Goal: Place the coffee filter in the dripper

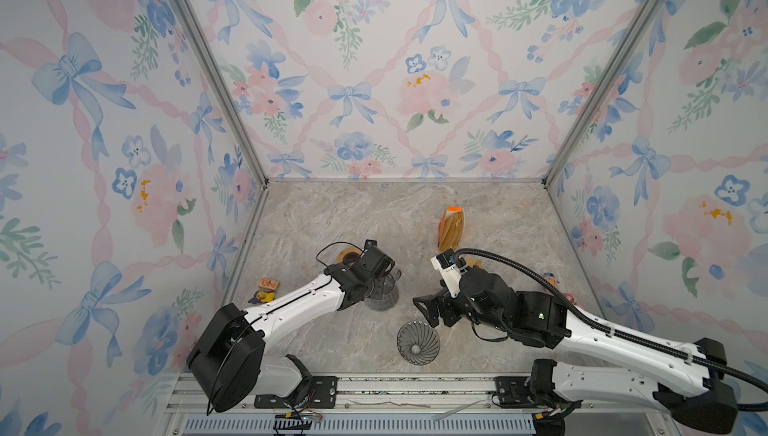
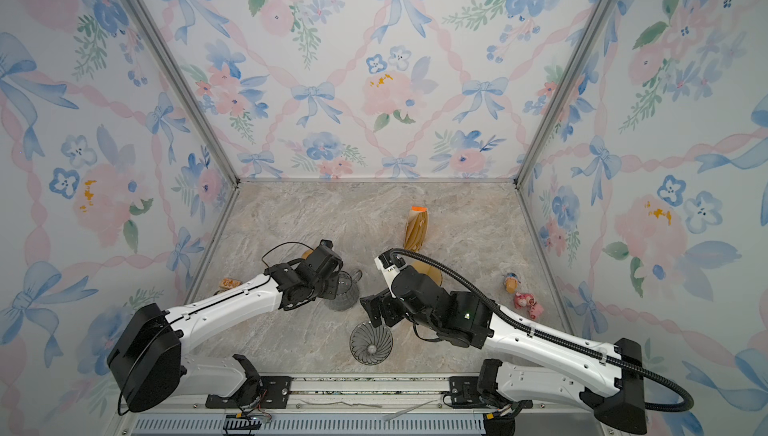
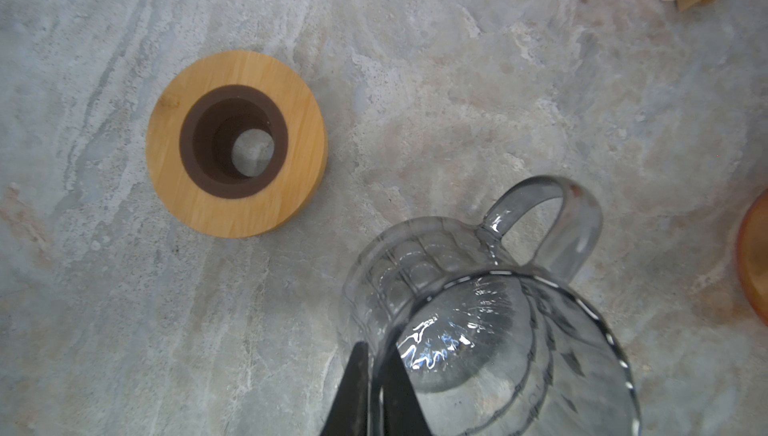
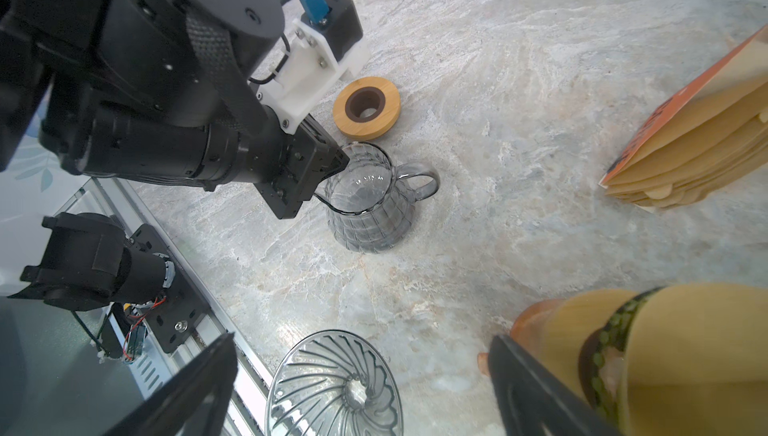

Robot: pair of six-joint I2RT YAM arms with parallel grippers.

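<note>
Glass rim pinched: left hand (image 3: 376,357) is clenched on the ribbed carafe (image 3: 478,330) wall, probably steadying it on the stone-look bench (image 3: 457,80). Right hand (image 4: 359,342) gapes wide, holding nothing, above the clear spiral-fluted dripper (image 4: 336,388) at near centre, which is empty. Tan paper filter stack (image 1: 452,228), orange label, stands far right, untouched. Brown-lined wooden ring (image 3: 299,142) lies just beyond the carafe.

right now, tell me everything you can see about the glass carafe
The glass carafe is clear, smoky-grey glass with a ribbed, widening wall, a loop handle and a small spout. It looks empty and stands upright on the marble-look table. The left gripper is shut on its rim, pinching the wall from inside and outside. The wooden ring sits nearby, apart.
</note>
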